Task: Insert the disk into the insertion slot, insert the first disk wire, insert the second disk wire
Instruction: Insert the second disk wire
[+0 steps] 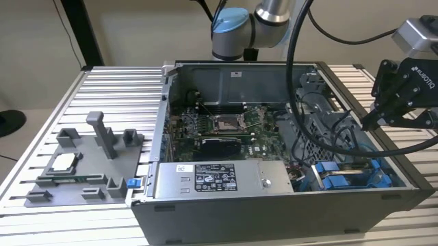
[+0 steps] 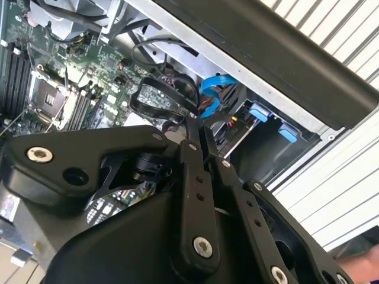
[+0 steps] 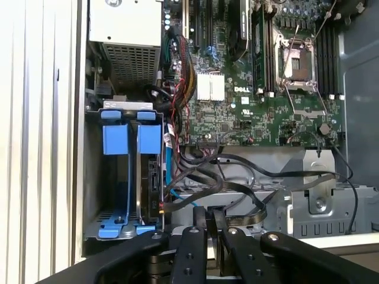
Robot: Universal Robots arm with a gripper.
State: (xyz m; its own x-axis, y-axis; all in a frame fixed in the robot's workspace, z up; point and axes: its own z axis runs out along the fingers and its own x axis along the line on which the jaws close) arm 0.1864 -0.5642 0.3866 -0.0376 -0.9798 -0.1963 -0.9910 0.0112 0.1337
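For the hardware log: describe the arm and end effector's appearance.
The arm is silver-grey tubing with a light blue joint cap; black cables run beside it. The end effector is matte black, with jointed links, silver screws and white lettering.

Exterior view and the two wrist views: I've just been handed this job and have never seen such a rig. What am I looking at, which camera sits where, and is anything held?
The machine is one robot arm with a black gripper at its end. The exterior view comes from a camera off the arm. It shows an open computer case on a slatted metal table, with a grey fixture plate on the exterior view's left. Both wrist views come from cameras riding on the arm, looking past the gripper into the case. Inside are the motherboard, a grey labelled power-supply box and blue disk caddies standing in a corner bay, with loose cables beside them. The gripper hangs over the case's edge near that bay. It holds nothing.
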